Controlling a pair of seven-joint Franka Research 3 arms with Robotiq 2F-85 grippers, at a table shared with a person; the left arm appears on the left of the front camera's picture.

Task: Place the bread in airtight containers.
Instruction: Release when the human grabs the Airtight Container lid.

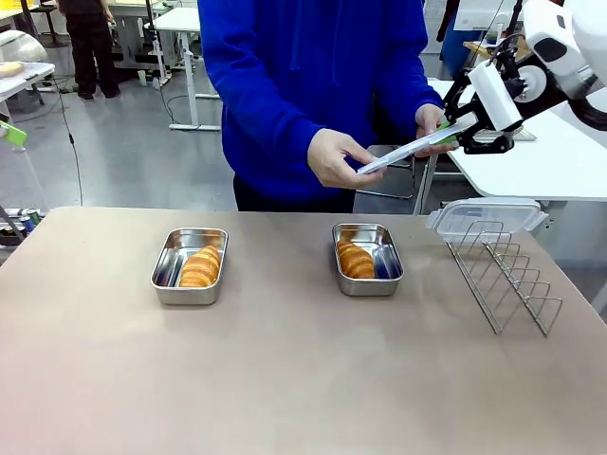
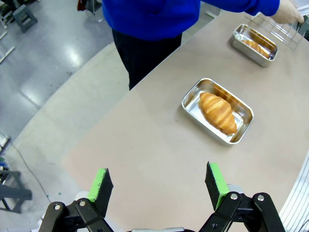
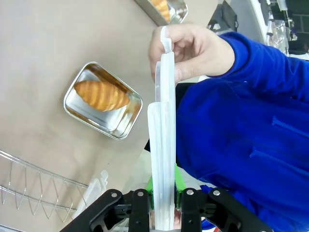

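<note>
The right arm (image 1: 560, 43) enters the front view at 2 o'clock. Its right gripper (image 1: 455, 133) is clamped on a clear lid (image 1: 403, 152). The person holds the same lid with one hand (image 1: 335, 157) at its 8 o'clock end and a second hand (image 1: 429, 120) beside the gripper. The left gripper (image 2: 159, 182) has its jaws wide apart and holds nothing.

My left gripper (image 2: 159, 186): black, jointed, silver screws (image 2: 54, 207), green pads (image 2: 101, 183). My right gripper (image 1: 450, 131): same black; white arm (image 1: 569, 38) at 2 o'clock.
</note>
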